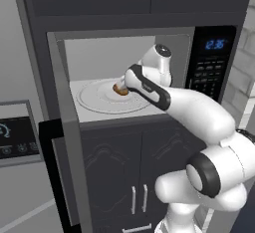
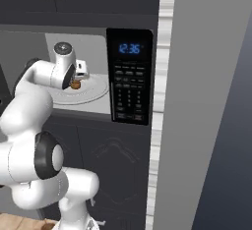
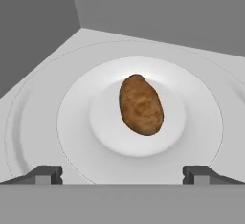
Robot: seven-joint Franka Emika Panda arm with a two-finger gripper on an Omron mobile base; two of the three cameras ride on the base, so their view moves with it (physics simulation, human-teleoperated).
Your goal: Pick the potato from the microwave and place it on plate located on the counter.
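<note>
The potato (image 3: 140, 105) is seen lying on a white plate on the turntable (image 3: 191, 122) inside the microwave (image 1: 214, 62). The gripper (image 3: 122, 174) is held just short of the potato, fingers spread wide apart, nothing gripped.

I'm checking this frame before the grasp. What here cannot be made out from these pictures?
- Potato: left base view, partly hidden behind the gripper.
- Potato's underside, hand view: hidden by its own body on the plate.
- Keypad labels: right base view, too small to read.
- Microwave door: left base view, cut off by the bottom edge.
</note>
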